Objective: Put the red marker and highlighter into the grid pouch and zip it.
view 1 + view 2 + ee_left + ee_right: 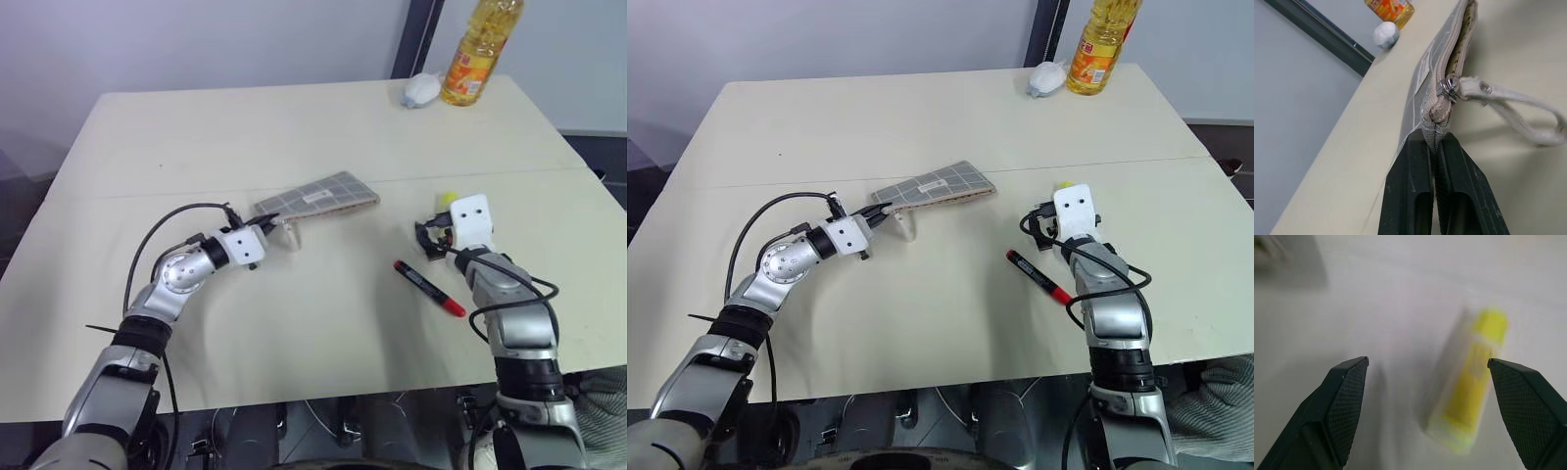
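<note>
Reaching: right gripper [1427, 369] hovers over the highlighter [1471, 382], jaws spread wide with nothing between them.
Key relation: the highlighter lies just ahead of the fingers, nearer the one on its own side than the other, its long axis running roughly along the reach, so it sits off-centre in the gap.
Nearer arm: the right; judged, it needs a small sideways shift before closing.
Highlighter place: on the table [294, 127], toward the right edge, just past the right gripper.
Red marker [429, 288]: flat on the table, near the right arm, between it and the table middle, lying diagonally, untouched.
Pouch [318, 199]: mid-table, zipper open at the near end, loop pull [1518, 110] hanging free.
Left gripper [263, 225]: fingers clamped tight on the pouch's end corner, lifting it.
Count: one highlighter, one marker, one pouch, one oil bottle [479, 49], one crumpled white ball [421, 90] at the far right corner.
</note>
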Action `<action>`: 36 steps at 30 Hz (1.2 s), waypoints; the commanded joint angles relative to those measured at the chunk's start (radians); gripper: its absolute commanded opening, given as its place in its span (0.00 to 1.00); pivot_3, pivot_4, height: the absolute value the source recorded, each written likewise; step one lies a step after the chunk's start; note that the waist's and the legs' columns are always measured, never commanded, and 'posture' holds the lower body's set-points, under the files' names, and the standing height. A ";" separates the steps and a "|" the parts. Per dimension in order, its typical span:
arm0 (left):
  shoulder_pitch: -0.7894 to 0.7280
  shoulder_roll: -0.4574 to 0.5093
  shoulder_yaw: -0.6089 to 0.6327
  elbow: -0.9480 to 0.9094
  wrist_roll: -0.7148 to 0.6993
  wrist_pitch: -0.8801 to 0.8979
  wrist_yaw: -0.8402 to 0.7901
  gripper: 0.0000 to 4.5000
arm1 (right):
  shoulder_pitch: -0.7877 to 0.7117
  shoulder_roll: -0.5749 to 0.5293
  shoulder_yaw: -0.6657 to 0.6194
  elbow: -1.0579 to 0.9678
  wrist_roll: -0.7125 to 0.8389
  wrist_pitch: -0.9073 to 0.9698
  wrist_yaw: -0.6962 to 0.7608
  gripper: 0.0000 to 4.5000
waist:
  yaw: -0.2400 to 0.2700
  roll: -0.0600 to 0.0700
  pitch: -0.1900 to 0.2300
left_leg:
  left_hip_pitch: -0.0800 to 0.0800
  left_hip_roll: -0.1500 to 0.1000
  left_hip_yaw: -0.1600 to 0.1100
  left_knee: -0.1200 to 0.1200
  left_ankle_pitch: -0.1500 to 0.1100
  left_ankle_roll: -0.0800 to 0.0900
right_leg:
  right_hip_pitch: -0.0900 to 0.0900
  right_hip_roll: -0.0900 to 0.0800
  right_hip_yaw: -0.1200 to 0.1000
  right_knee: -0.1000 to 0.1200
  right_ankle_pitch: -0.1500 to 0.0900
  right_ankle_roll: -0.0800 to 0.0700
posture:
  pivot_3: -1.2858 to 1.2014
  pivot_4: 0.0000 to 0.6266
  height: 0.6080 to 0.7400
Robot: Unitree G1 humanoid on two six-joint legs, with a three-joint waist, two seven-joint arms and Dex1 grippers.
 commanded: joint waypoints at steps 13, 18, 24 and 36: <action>0.014 0.012 0.020 -0.060 -0.021 0.000 0.006 0.00 | -0.072 -0.056 0.013 -0.027 0.101 -0.057 0.135 0.20 | -0.003 0.000 0.000 | 0.000 0.000 0.000 0.000 0.000 0.000 | 0.000 0.000 0.000 0.000 0.000 0.000 | 0.52 0.24 1.00; 0.005 0.007 0.017 -0.051 -0.028 -0.001 -0.005 0.00 | 0.004 -0.226 0.138 -0.078 0.082 -0.344 0.380 0.20 | -0.003 0.000 0.000 | 0.000 0.000 0.000 -0.001 0.000 0.000 | -0.001 0.001 0.000 -0.001 0.000 0.001 | 0.52 0.24 1.00; -0.013 0.001 0.014 -0.035 -0.028 -0.002 -0.010 0.00 | 0.045 -0.318 0.189 -0.071 0.041 -0.581 0.526 0.20 | 0.000 0.000 0.000 | 0.000 0.000 0.000 0.000 0.000 0.000 | 0.000 0.001 0.000 -0.002 0.000 0.001 | 0.52 0.24 1.00; -0.003 -0.011 0.011 -0.093 -0.042 0.022 -0.031 0.00 | -0.021 -0.288 0.219 0.059 -0.024 -0.646 0.517 0.20 | 0.003 -0.001 0.000 | 0.000 0.000 0.000 0.000 0.000 0.000 | 0.000 0.001 0.000 -0.002 0.000 0.001 | 0.52 0.24 1.00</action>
